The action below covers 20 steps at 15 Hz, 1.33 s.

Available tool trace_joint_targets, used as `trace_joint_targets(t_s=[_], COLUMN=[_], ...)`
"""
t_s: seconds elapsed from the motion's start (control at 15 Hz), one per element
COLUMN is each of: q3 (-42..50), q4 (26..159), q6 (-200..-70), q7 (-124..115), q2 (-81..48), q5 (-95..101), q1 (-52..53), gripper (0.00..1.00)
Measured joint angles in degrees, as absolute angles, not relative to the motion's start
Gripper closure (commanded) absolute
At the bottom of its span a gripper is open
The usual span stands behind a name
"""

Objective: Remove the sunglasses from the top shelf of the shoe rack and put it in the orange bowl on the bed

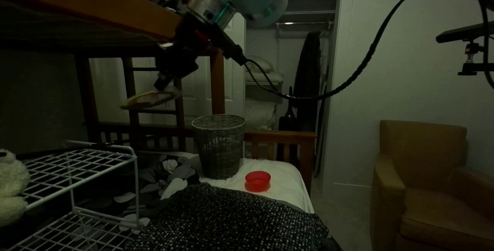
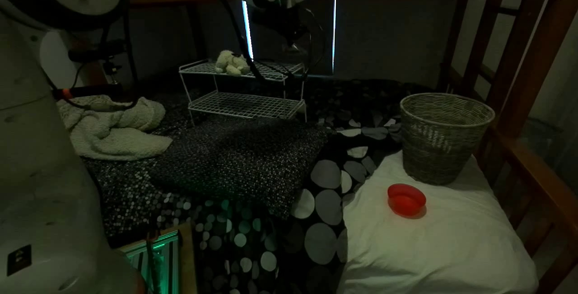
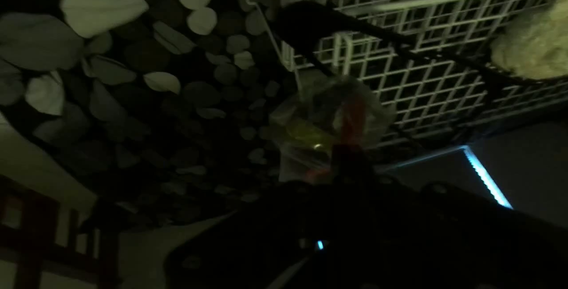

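My gripper (image 1: 161,84) is high above the bed, beyond the end of the white shoe rack (image 2: 246,104). It appears shut on a clear, crinkled packet (image 1: 148,100) with yellow and red parts; in the wrist view the packet (image 3: 310,133) hangs at the fingertip. A black shape with thin arms (image 3: 306,25) lies along the top shelf (image 1: 79,183) and past its end; I cannot tell for certain whether it is the sunglasses. The red-orange bowl (image 1: 257,181) sits upright on a white pillow on the bed (image 2: 325,208); it also shows in an exterior view (image 2: 406,200).
A tall woven bin (image 1: 219,147) stands behind the bowl. A white fluffy toy (image 2: 232,63) sits on the top shelf. A speckled cushion (image 1: 231,220) lies in front of the rack. The wooden upper bunk rail (image 1: 96,8) is close to the arm. A cable (image 1: 339,87) hangs from the wrist.
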<state>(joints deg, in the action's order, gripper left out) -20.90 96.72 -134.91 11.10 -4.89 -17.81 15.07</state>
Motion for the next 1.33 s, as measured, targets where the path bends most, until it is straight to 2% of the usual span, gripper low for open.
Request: trace_joint_targets(t_s=[0.33,0.6,0.93,1.33], q3=[-14.16,-13.04,-11.92,-6.48], q4=[110.91,116.72,117.14,118.49], q6=[-137.27,-137.97,-138.01,-138.05], q7=[5.66,3.41,-1.20,-9.52], q2=[5.19,10.01,9.03,1.67], q5=[-16.85,-16.79,-13.25,-6.14], q1=[12.11,11.53,10.29,4.40], gripper=[0.99,1.00,1.00,1.00])
